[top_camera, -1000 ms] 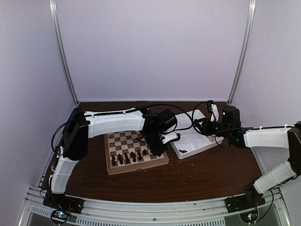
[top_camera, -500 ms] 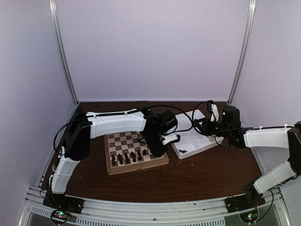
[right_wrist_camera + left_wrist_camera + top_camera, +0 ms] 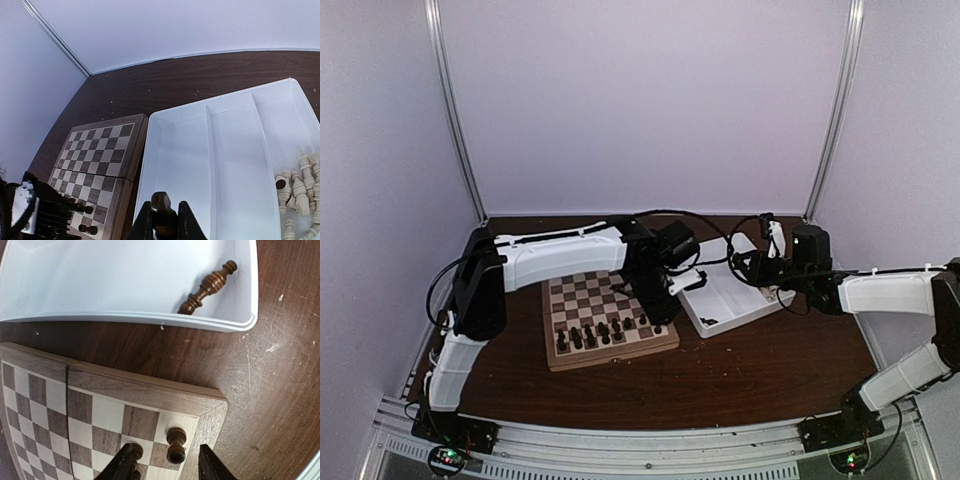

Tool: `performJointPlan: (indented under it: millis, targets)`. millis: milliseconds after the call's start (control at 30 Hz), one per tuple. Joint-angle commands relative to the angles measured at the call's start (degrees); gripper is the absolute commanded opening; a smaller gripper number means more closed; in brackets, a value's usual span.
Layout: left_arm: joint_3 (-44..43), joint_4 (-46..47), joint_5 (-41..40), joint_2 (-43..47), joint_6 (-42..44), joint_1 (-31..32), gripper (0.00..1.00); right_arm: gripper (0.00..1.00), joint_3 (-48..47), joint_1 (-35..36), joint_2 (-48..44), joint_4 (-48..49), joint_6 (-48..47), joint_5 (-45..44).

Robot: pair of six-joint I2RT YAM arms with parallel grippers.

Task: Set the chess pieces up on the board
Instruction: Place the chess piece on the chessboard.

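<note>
Partly done: tiny dark brown wooden chess pieces point(image 3: 603, 332) lining checkered wooden board point(image 3: 552, 330); one dark piece point(image 3: 209, 287) in white tray point(image 3: 125, 285), another pinched in right hand point(image 3: 161, 220); left hand point(image 3: 167, 460) open.

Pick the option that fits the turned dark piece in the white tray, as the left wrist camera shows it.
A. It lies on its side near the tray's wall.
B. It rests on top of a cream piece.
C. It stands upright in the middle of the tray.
A: the dark piece lies flat on the floor of the white tray, its base end by the wall, with no cream piece under it.
</note>
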State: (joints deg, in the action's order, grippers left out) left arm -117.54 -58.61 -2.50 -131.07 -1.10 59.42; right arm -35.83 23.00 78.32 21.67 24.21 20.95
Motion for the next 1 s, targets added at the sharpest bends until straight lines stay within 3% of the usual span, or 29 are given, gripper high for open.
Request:
performJointPlan:
  millis: [0,200,467,767,967]
  targets:
    - [0.0,0.3,-2.7,6.9,-3.1,0.0,0.45,0.12,0.4,-0.3,-1.5,0.6,-0.7,0.6]
    - [8.7,9.9,-0.3,14.9,-6.5,-1.1,0.46,0.14,0.0,-0.2,0.1,3.7,0.1,8.7]
    - [23.1,29.1,10.7,24.7,-10.8,-2.1,0.47,0.16,-1.7,2.3,2.7,11.5,3.2,22.9]
    - [36.1,41.3,17.2,32.6,-21.3,-9.1,0.48,0.15,-10.3,11.6,8.3,1.0,-2.8,14.0]
    - [44.8,42.5,13.3,39.1,-25.3,-13.4,0.48,0.15,-17.3,15.1,20.0,1.2,-3.6,9.3]
